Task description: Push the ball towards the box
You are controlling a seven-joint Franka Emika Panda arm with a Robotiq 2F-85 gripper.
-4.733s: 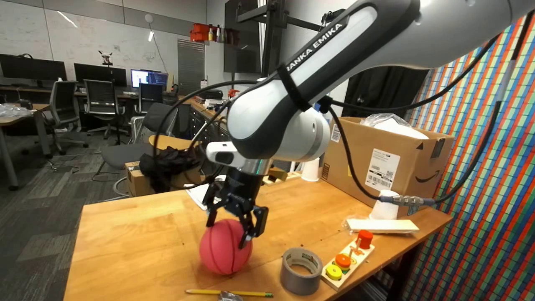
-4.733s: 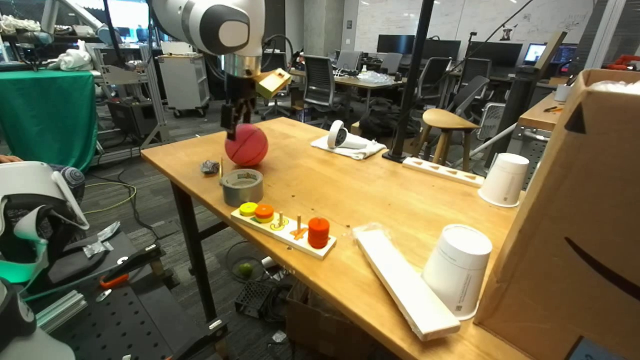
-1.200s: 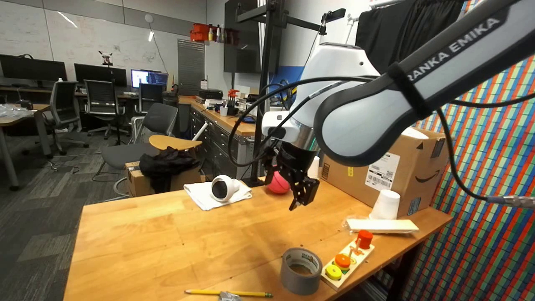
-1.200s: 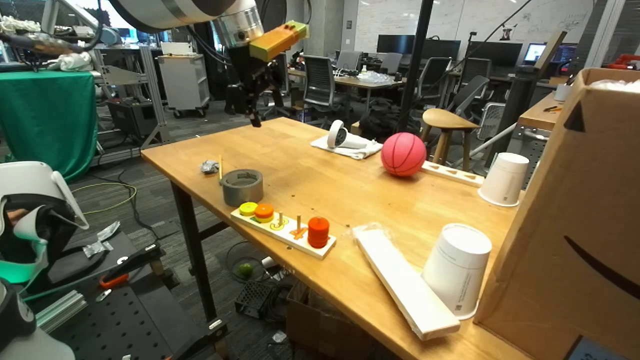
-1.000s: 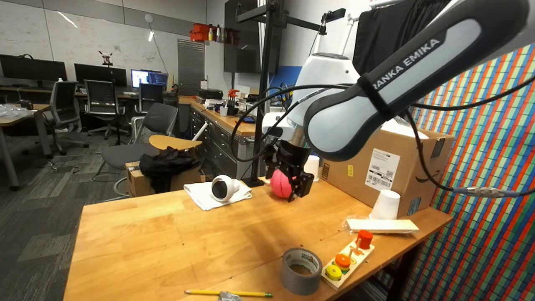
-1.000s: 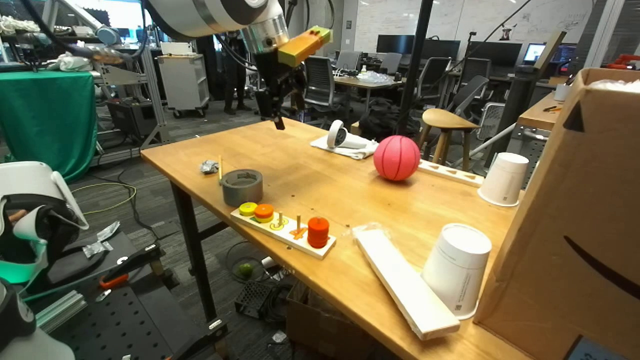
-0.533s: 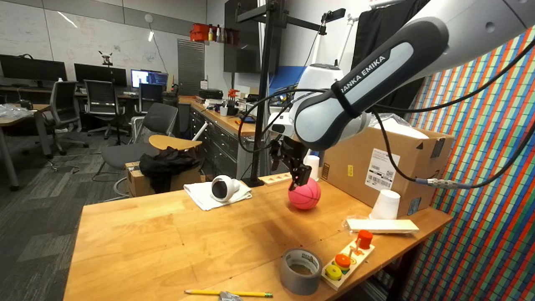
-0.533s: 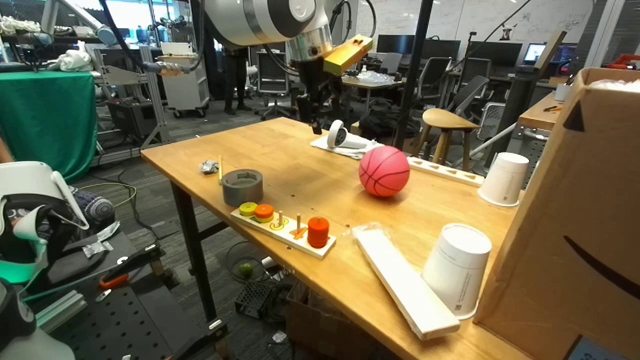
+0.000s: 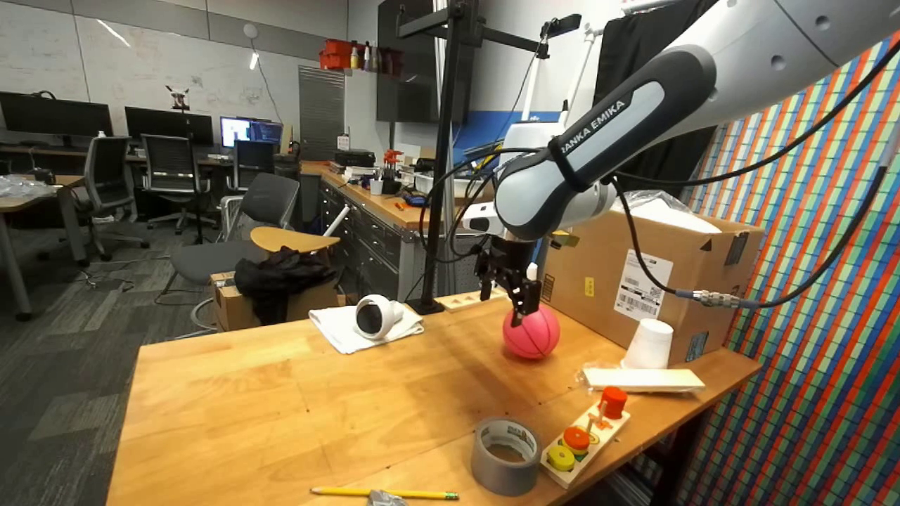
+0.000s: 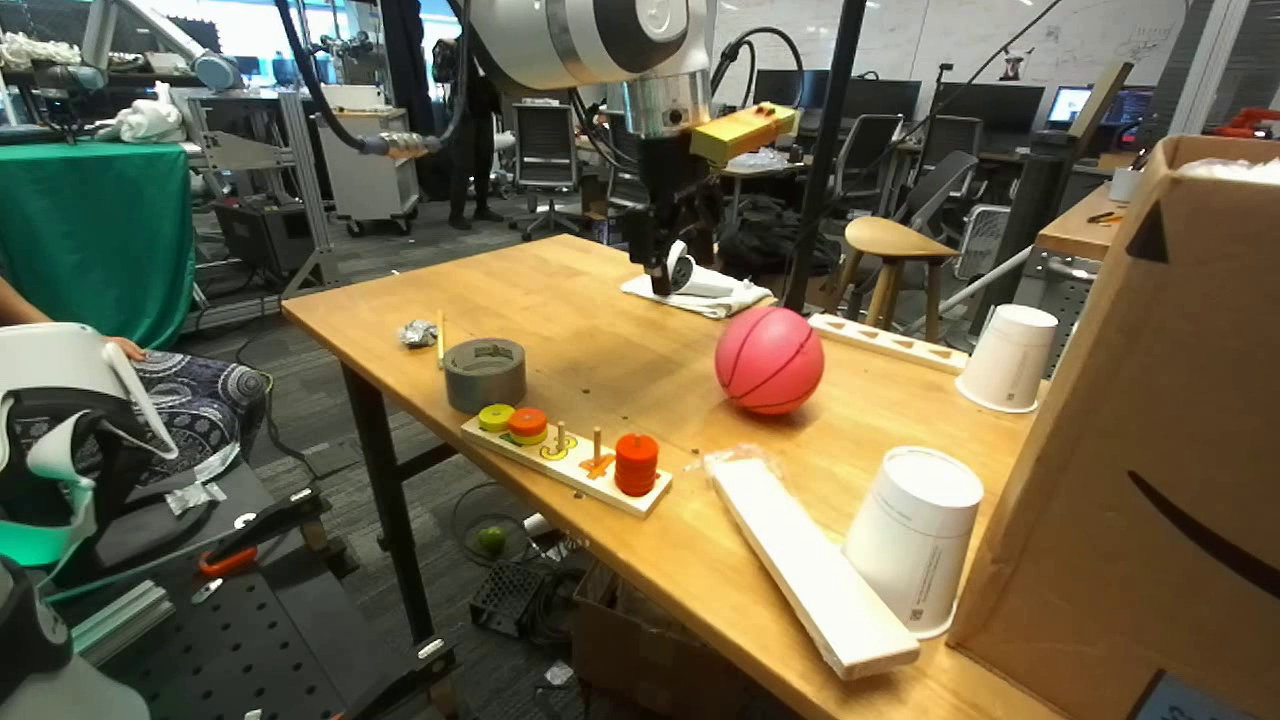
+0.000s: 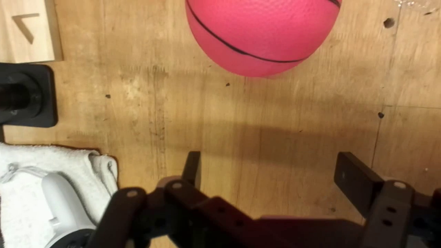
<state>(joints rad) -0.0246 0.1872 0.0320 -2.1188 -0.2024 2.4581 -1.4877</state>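
On the table [image 9: 281, 400] we count one basketball [image 10: 769, 360], one large cardboard box [image 9: 605, 302], two white disposable cups [image 10: 912, 540], one duct-tape roll [image 10: 485, 388], one yellow pencil [image 9: 425, 494], one VR controller [image 9: 376, 316], one towel [image 9: 337, 330] and one wooden stacking toy [image 10: 575, 468].

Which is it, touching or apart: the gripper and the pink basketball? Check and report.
Apart. The wrist view shows it: wooden tabletop is visible between the open gripper and the pink basketball.
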